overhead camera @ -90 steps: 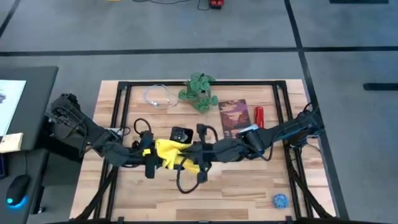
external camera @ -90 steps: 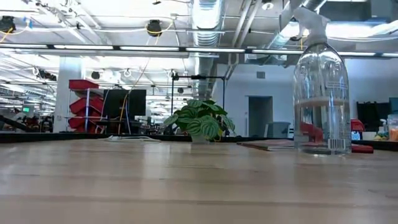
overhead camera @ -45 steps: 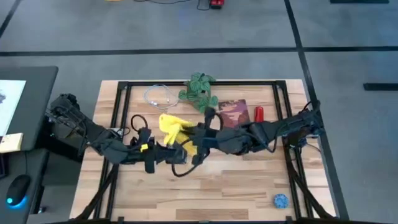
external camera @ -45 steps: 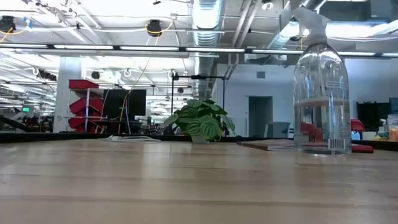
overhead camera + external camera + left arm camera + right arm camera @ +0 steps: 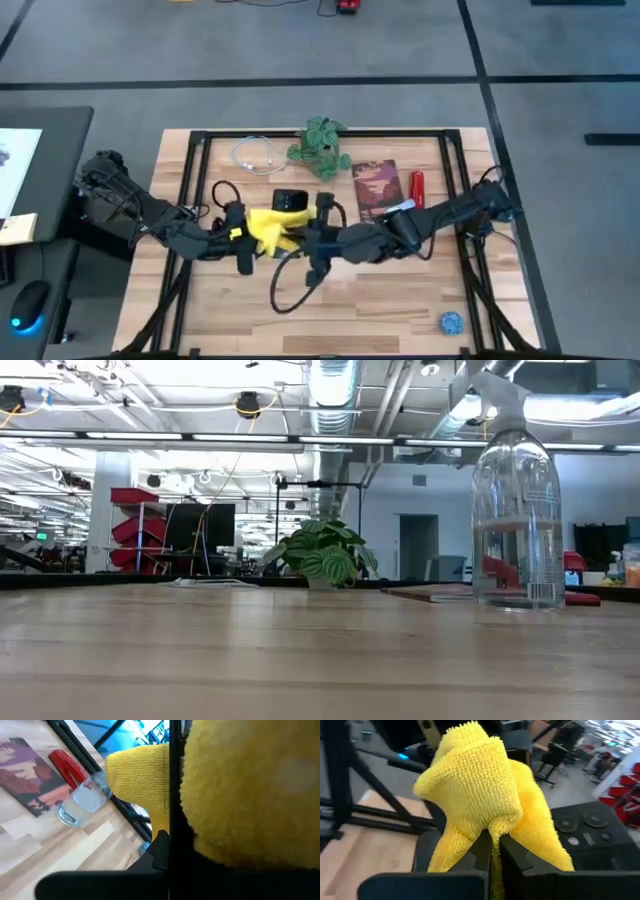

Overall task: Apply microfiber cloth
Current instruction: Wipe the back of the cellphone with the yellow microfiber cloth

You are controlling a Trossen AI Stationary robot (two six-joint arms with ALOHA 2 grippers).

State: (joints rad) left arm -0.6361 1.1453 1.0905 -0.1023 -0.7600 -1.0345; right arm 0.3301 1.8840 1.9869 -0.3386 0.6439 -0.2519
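**Yellow cloth pinched in the right pincer, black device held in the left, at mid-counter**

Seen from above: microfiber cloth (image 5: 268, 226) bunched up near the middle of the wooden counter (image 5: 390, 300), just in front of a small black device (image 5: 291, 201) and partly overlapping its near edge. Left pincer (image 5: 243, 237) at the cloth's left side, right pincer (image 5: 313, 240) at its right side, both arms stretched high above the counter toward each other.

Right wrist view: fingers (image 5: 512, 854) closed to a narrow slit with a fold of the cloth (image 5: 480, 805) clamped between them, the rest puffing up above. Left wrist view: cloth (image 5: 240, 785) filling most of the frame, pressed against the dark device, seen edge-on in that pincer's grip.

Farther back on the counter: a potted plant (image 5: 320, 146), a coiled clear cable (image 5: 255, 156), a reddish book (image 5: 375, 186), a red cylinder (image 5: 417, 186) beside it. A clear spray bottle (image 5: 515, 510) standing beside the book. Small blue ball (image 5: 452, 322) well apart, near the front right corner.
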